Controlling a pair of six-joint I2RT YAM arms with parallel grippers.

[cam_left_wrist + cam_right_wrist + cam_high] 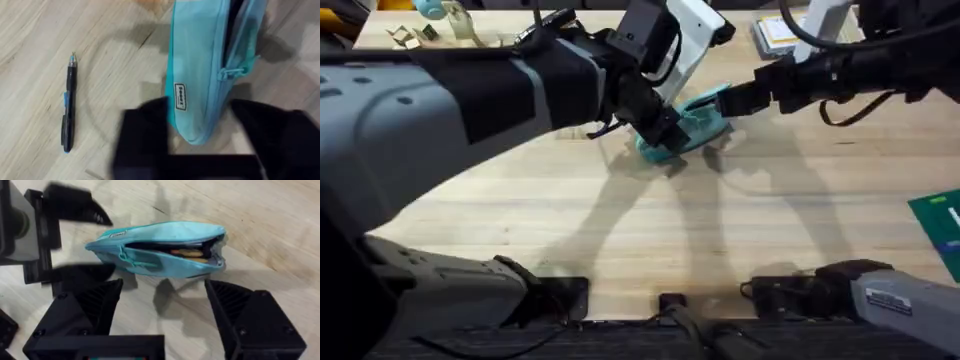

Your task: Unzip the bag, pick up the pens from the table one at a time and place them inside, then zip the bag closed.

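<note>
The teal bag (692, 122) lies on the table (650, 230) at centre back. Its zipper is open and dark contents show inside (187, 252). My left gripper (207, 137) is open, and its black fingers (145, 132) straddle the bag's closed end (197, 90) near the zipper pull (227, 74). My right gripper (162, 302) is open just short of the bag's side, with nothing between its fingers (95, 305). In the overhead view it reaches in from the right (728, 100). A slim black pen (69, 107) lies on the wood beside the bag.
A green item (940, 232) sits at the table's right edge. Small clutter (425, 30) lies at the back left and a stack of papers (775, 32) at the back right. The left arm (470, 100) looms large across the left half.
</note>
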